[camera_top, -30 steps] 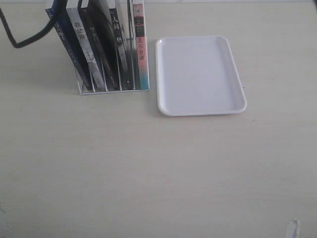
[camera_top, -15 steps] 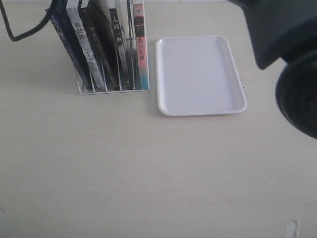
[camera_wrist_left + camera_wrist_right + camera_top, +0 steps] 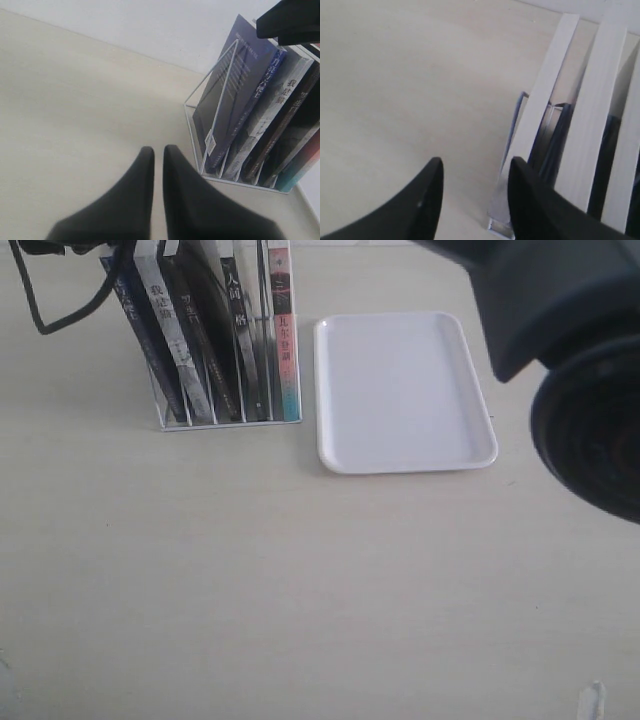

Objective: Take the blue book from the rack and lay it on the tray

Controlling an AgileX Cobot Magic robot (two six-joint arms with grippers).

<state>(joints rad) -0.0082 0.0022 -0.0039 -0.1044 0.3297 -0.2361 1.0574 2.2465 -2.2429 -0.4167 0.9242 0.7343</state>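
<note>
The blue book [image 3: 138,338] stands in the rack [image 3: 230,423] as the outermost book at the end farthest from the tray [image 3: 400,390], leaning with the slanted dividers. In the left wrist view its dark back cover [image 3: 235,85] lies behind an end wire of the rack [image 3: 220,107]. Black-spined books [image 3: 195,340] stand close against its other side, and a pale book with a pink-teal spine [image 3: 284,340] fills the slot nearest the tray. A black cable [image 3: 40,315] loops over the bench [image 3: 300,590] beside the rack. The right arm [image 3: 570,370] looms dark and blurred just beside the tray's far corner. The left end effector [image 3: 157,150] is clenched on nothing above bare bench near the rack. The right end effector [image 3: 475,167] is released, its fingers [image 3: 427,190] spread beside the books' white page edges [image 3: 545,95].
</note>
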